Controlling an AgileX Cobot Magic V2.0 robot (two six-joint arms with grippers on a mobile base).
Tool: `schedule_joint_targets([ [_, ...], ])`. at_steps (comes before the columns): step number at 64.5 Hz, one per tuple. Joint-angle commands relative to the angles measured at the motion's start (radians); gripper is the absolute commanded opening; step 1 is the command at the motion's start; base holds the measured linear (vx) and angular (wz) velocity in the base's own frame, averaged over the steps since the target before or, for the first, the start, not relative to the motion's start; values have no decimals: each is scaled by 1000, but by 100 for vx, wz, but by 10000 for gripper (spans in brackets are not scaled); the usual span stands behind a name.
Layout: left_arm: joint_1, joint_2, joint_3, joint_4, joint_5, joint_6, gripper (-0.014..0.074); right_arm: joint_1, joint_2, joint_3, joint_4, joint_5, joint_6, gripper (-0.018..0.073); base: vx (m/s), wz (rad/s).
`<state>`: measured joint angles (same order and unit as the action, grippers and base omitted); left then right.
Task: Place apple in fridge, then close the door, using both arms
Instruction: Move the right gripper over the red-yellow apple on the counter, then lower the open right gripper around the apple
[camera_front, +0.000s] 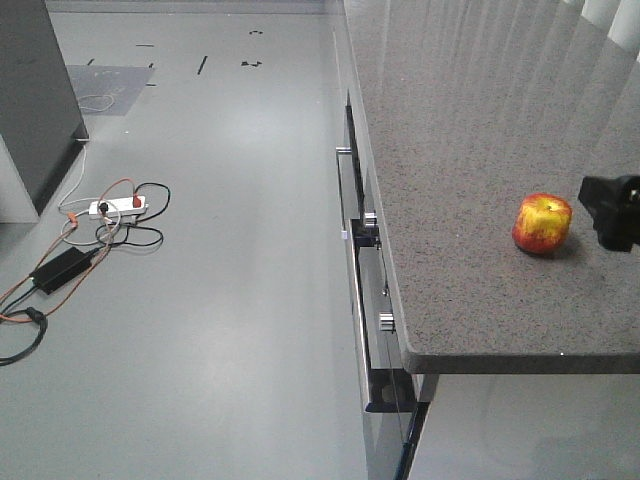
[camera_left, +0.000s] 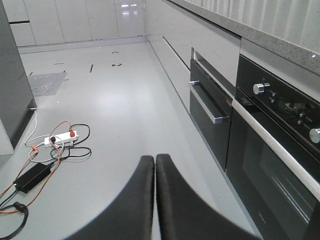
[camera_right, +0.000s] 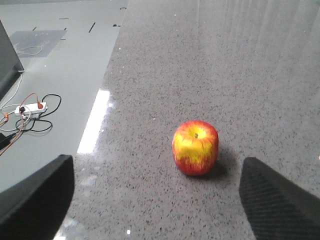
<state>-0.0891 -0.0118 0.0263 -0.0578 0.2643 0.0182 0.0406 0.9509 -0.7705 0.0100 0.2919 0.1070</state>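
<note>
Jaws of our left gripper (camera_left: 155, 165) press together on nothing; those of our right gripper (camera_right: 156, 167) spread wide. Ahead of them the apple (camera_right: 195, 147), round, glossy, red streaked yellow, stands on the speckled grey stone counter (camera_right: 200, 60), well in from its long edge.

1. Glossy red with yellow patches on the apple (camera_front: 543, 224).
2. Dark grey with fine pale speckles across the counter (camera_front: 470, 150).
3. Plain pale grey over the floor (camera_front: 230, 250).
4. Black glass with silver handles and knobs on the oven (camera_left: 270, 150).
5. White on the power strip (camera_front: 118, 206); orange and black on the cables (camera_front: 135, 238).
6. Matte black on the right gripper (camera_right: 155, 162) and the left gripper (camera_left: 155, 160).
</note>
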Motion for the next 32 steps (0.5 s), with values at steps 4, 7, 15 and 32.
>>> schedule_joint_targets([
  [4, -5, -14, 19, -6, -71, -7, -5, 2, 92, -118, -33, -38, -9, 601, 0, 0],
  [7, -5, -14, 19, -6, -71, -7, -5, 2, 130, -157, -39, -16, -9, 599, 0, 0],
  [15, -5, -14, 19, -6, -71, -7, -5, -1, 254, -296, -39, 50, 0, 599, 0, 0],
  [32, -5, -14, 19, -6, -71, -7, -5, -49, 512, -558, -4, 227, 17, 599, 0, 0],
])
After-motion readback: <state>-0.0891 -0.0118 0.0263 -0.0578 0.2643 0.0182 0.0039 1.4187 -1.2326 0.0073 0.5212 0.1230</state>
